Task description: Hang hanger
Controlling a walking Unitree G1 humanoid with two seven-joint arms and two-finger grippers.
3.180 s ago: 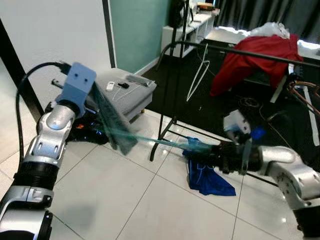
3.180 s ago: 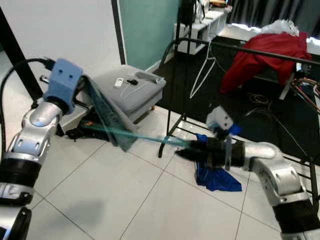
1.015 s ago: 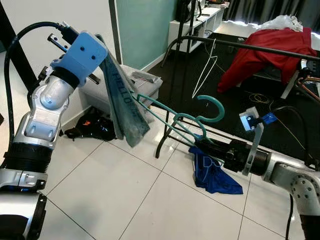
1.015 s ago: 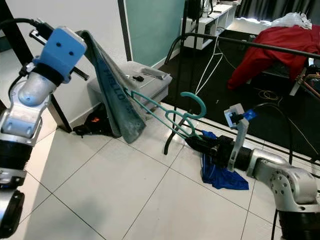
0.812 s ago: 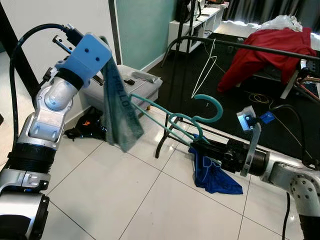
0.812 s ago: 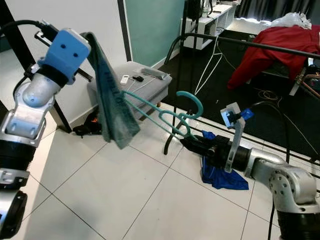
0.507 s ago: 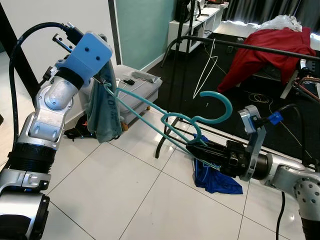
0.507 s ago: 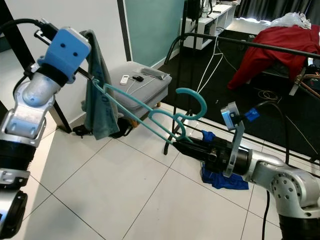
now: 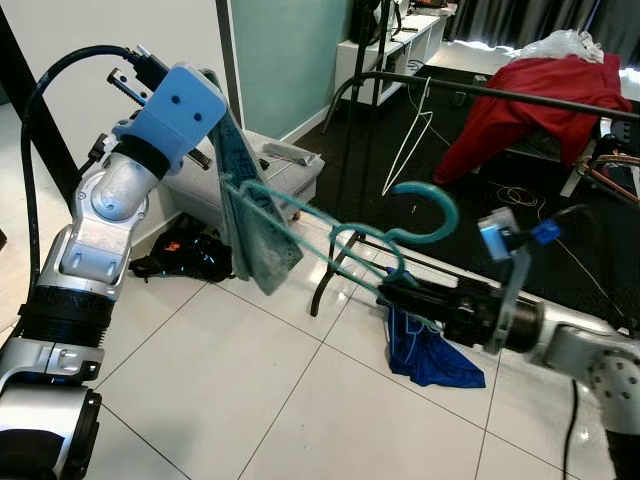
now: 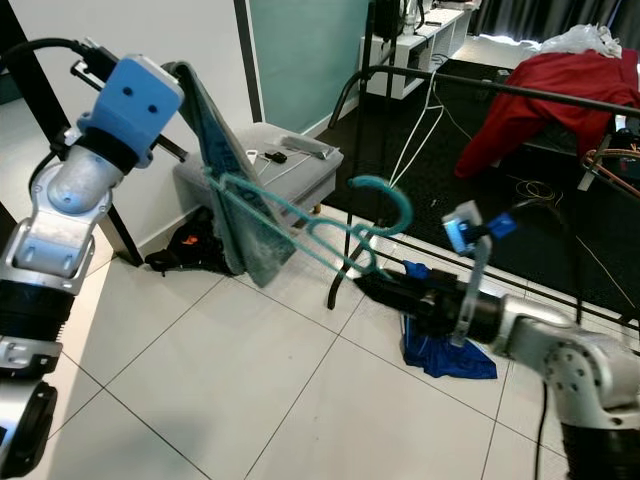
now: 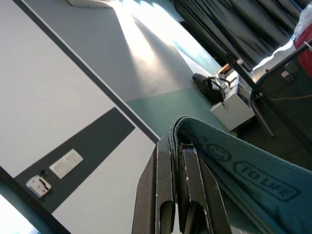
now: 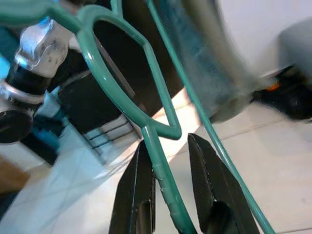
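Two eye views show the teal hanger tipped lower than half a second ago and the towel spread back along it, so hanging is not near; the rail stands at 1 o'clock, with a white hanger already on it and red cloth behind it. Left wrist view: left gripper pinches the towel's fold narrowly. Right wrist view: right gripper holds the hanger's stem between narrow fingers, a dark bag on the floor beyond.

Daylight enters from bright windows at the upper right, behind dark curtains. Glossy white floor tiles reflect it softly, while the dark carpet beyond stays dim. Motion blur smears the right gripper and the teal hanger. The right wrist view is soft and streaked; the left wrist view is sharp.
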